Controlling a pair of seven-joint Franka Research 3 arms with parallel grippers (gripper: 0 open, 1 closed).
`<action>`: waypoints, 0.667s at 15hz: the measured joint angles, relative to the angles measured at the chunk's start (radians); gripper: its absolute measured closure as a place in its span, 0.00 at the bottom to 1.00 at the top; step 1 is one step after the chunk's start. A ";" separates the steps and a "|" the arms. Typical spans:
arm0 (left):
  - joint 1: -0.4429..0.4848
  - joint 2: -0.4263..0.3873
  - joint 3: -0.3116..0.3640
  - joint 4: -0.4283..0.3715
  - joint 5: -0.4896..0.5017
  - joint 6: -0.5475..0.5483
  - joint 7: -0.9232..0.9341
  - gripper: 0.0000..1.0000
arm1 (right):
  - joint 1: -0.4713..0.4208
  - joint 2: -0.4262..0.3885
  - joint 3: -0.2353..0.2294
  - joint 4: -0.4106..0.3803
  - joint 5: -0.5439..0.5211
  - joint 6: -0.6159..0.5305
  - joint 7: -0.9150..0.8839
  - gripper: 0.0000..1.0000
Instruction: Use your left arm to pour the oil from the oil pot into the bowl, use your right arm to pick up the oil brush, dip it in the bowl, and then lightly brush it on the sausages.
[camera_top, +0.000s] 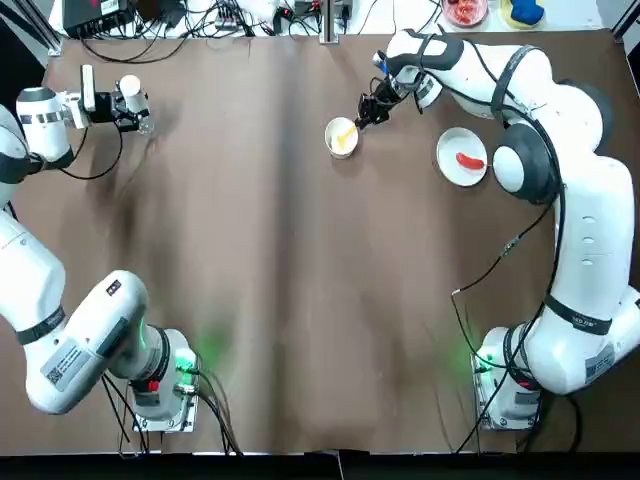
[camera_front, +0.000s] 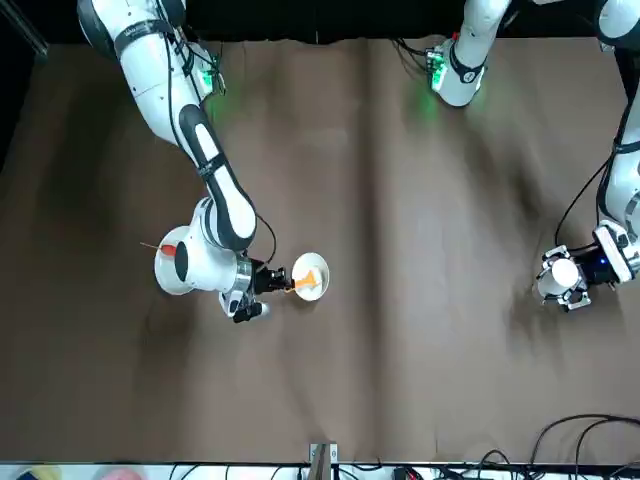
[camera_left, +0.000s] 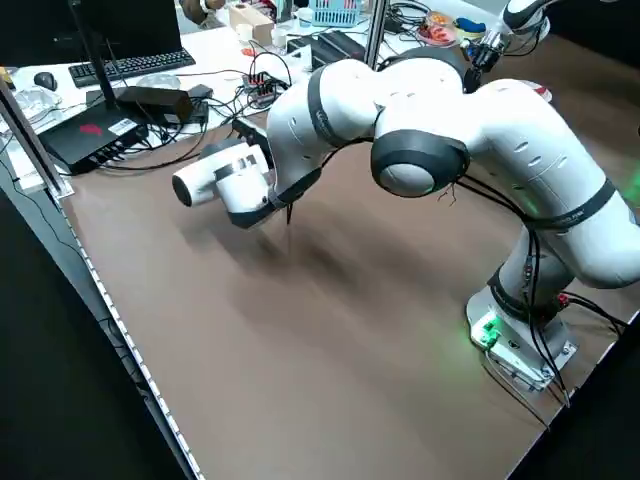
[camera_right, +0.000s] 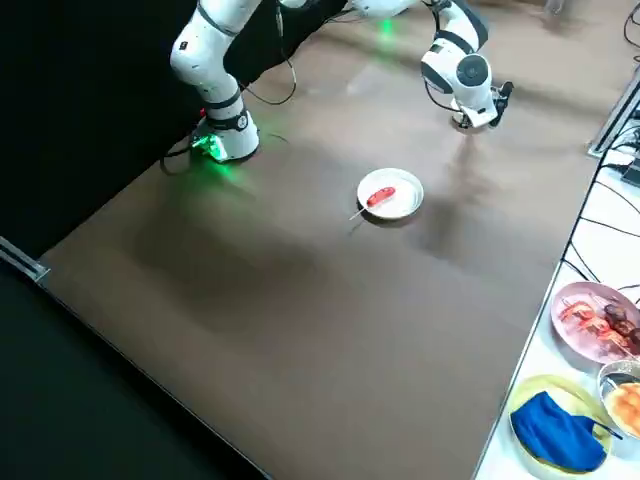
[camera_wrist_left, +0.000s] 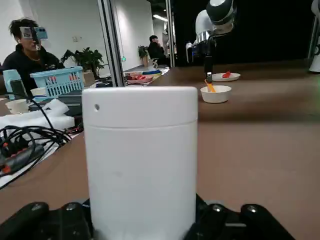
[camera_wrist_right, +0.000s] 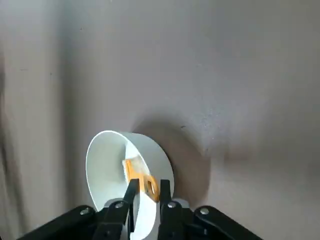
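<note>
Brown tabletop (camera_top: 280, 280) lies bare across its whole middle and near half, with wide open room between the two arms. The right gripper (camera_top: 366, 112) reaches over the far centre, its jaws closing on the handle of the yellow-orange oil brush (camera_top: 346, 133), whose head sits inside the small white bowl (camera_top: 335, 145); in the right wrist view the brush (camera_wrist_right: 141, 181) slants down past the bowl's (camera_wrist_right: 107, 150) near rim. Just to the right of the bowl, apart from it, the white plate (camera_top: 450, 168) carries the red sausage (camera_top: 469, 159), its pale stick pointing off the plate's edge in the right side view. Far off at the table's left far corner, the left gripper (camera_top: 128, 105) hangs close to the edge, jaws clamped on the oil pot (camera_top: 131, 92), whose white cap (camera_wrist_left: 140, 150) fills the left wrist view. Cables and clutter crowd a separate white surface beyond the far edge.
</note>
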 joint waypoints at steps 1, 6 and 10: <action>0.001 0.003 0.007 -0.001 -0.006 0.000 0.000 0.47 | 0.000 0.000 0.000 0.000 0.000 0.000 0.000 0.77; 0.019 0.052 0.014 -0.013 -0.024 -0.003 0.000 0.47 | 0.000 0.000 0.002 0.004 0.010 -0.002 0.000 0.93; 0.028 0.060 0.014 -0.013 -0.060 -0.016 0.000 0.47 | 0.000 0.000 0.005 0.011 0.018 -0.008 0.000 0.96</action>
